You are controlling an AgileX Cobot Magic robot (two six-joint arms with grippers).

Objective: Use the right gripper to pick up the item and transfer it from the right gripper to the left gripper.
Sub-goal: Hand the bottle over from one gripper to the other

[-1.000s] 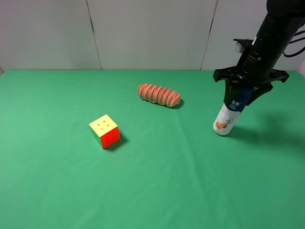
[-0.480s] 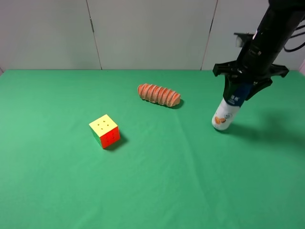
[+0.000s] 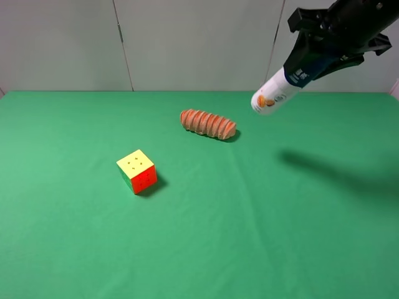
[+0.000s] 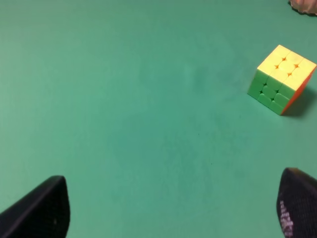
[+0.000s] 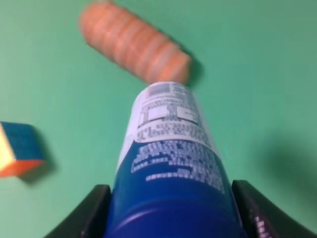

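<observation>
Left end effector hangs released over the desk. Right end effector grasps the bottle by its cap end, tilted, high above the desk's far right. Pickup looks done; the handover comes next, with the left closing on the bottle's free base.

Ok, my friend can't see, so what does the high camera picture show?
The robot's black right gripper, at the top right, holds a white and blue bottle tilted in the air above a green table. On the table lie an orange bread roll and a colourful puzzle cube.
</observation>
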